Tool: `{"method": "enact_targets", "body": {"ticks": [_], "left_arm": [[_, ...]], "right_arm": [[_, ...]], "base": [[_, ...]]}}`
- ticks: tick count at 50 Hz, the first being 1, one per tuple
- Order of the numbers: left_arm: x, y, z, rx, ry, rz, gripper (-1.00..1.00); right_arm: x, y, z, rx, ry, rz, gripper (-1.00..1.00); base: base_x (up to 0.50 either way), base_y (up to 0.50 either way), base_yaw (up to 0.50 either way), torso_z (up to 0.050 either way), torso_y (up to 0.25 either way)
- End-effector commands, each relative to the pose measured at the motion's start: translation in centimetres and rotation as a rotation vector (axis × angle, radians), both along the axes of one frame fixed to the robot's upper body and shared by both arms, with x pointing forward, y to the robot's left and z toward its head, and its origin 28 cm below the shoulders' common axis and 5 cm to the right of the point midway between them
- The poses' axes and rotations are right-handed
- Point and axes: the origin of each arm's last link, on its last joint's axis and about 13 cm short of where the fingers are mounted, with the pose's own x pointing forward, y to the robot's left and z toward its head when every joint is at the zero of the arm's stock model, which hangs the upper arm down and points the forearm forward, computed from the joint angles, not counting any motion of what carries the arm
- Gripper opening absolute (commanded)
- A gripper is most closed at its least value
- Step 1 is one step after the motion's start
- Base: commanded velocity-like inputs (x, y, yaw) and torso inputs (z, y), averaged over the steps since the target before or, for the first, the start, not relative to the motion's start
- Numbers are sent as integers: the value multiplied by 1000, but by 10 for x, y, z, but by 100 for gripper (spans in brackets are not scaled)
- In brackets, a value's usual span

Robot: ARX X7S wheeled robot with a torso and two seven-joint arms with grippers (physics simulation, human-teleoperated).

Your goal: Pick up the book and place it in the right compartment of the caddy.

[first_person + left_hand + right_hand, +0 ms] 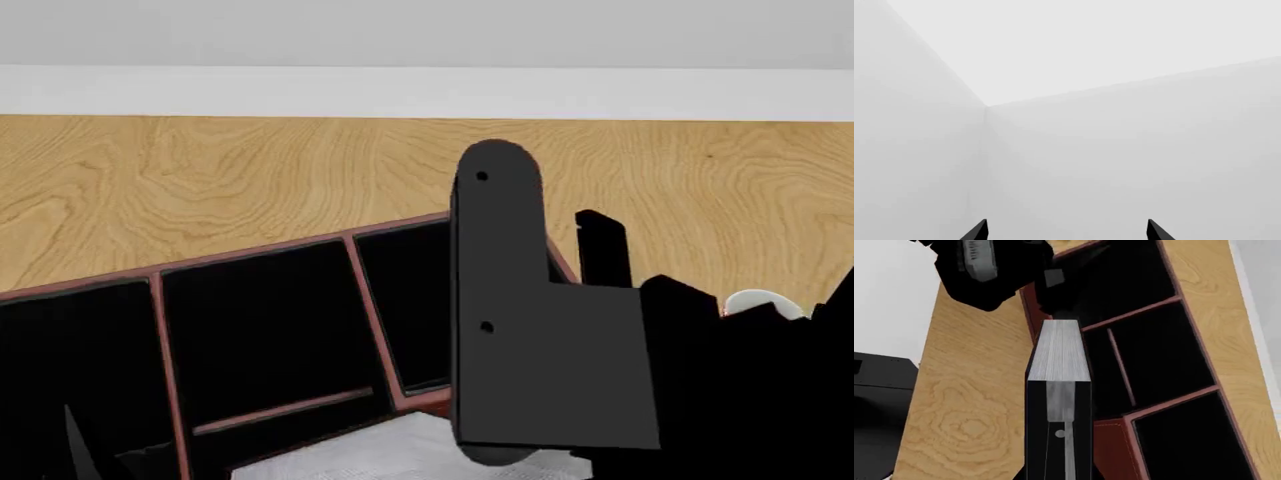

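On my head view the right gripper [534, 330] fills the middle of the frame, a black block with the book [497, 290] clamped upright in it, held above the right end of the caddy [380, 330]. The gripper's black finger reaches up past the caddy's far wall and hides most of the right compartment [414, 290]; I see only a strip of that compartment's black lining left of the finger. The middle section with its shelf divider [274, 412] and the long end section lie further left. The caddy sits on a wooden table [200, 180], and a white rounded object [758, 300] peeks out behind my right arm.

My right wrist view looks along the book [1058, 357]: white page edges face the camera, black covers on either side, the jaws closed on it. The caddy [1154, 365] lies below, its three black sections in line, and the book hangs over its near wall, beside the middle divider.

My left wrist view shows only pale walls; the left gripper [1067, 232] is spread wide, fingertips [977, 231] well apart, holding nothing.
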Motion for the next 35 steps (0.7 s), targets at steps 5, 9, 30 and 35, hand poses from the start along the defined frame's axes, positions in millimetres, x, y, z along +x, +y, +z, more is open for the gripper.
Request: {"method": "enact_targets", "body": {"ticks": [5, 9, 30, 35], "left_arm": [[0, 0, 0, 0, -3, 4, 100], [0, 0, 0, 1, -4, 4, 100], [0, 0, 0, 5, -17, -4, 100], [0, 0, 0, 3, -22, -12, 100]], "right_arm": [[-15, 8, 40, 261, -126, 62, -100], [-16, 10, 50, 319, -186, 60, -100], [7, 3, 118, 320, -354, -38, -100], [20, 9, 147, 293, -389, -43, -100]], "base": [[0, 0, 0, 0, 2], [0, 0, 0, 0, 0], [0, 0, 0, 0, 0], [0, 0, 0, 3, 2]]}}
